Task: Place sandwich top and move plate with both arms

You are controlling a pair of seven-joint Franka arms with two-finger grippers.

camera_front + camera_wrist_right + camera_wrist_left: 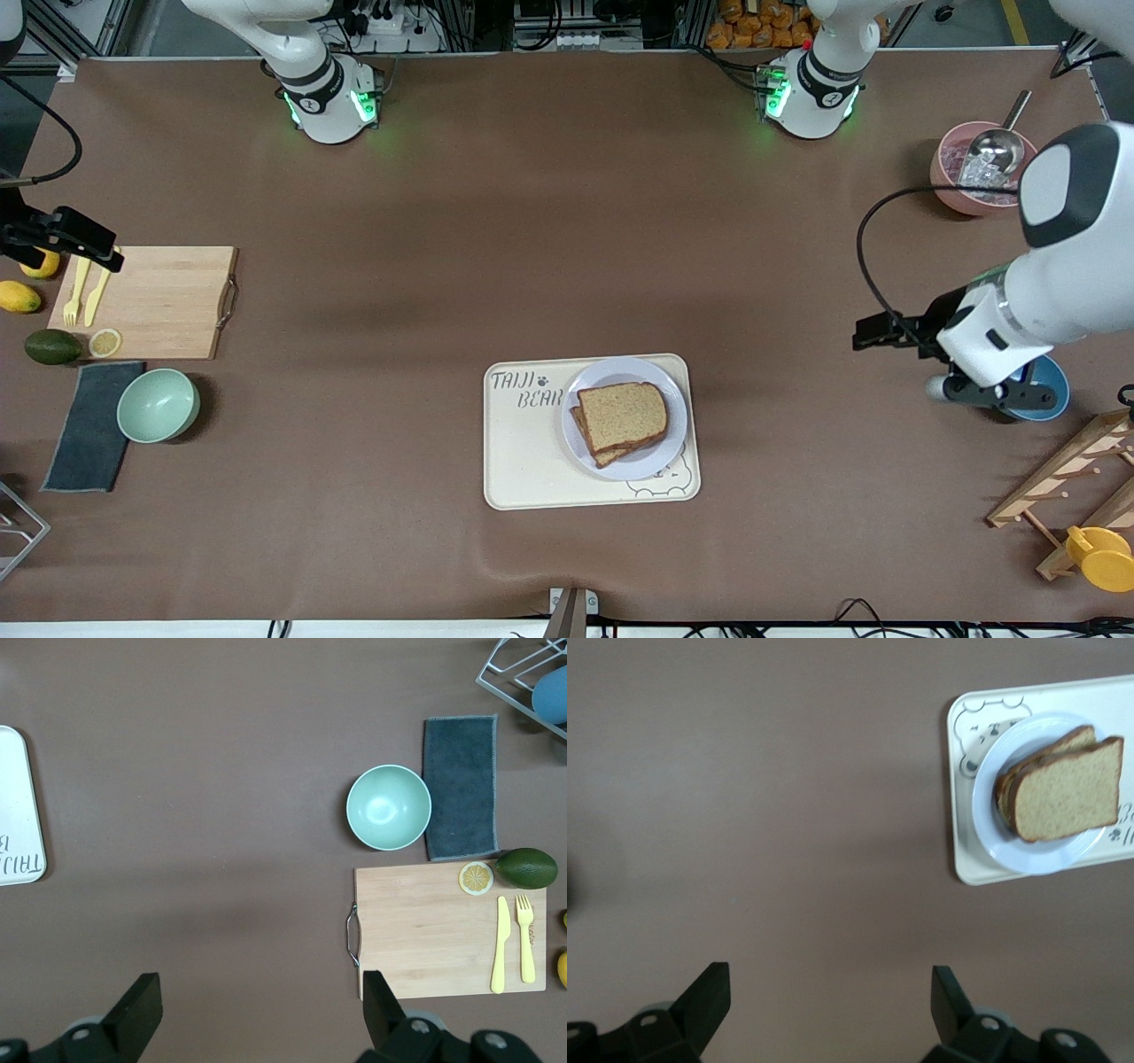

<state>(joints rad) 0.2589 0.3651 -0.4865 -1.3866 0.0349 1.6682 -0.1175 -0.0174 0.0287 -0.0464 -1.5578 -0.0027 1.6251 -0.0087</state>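
The sandwich top is a plain tan slice with a brown crust. It lies on another slice on the plate, which sits on the cream bear-printed tray at the table's middle. The left wrist view shows the top, the plate and the tray. My left gripper is open and empty over bare table toward the left arm's end; its own view shows it apart from the tray. My right gripper is open and empty over the cutting board's edge; it also shows in the right wrist view.
A wooden cutting board with yellow fork and knife, a green bowl and a dark cloth lie at the right arm's end. A pink bowl with a scoop, a blue bowl and a wooden rack stand at the left arm's end.
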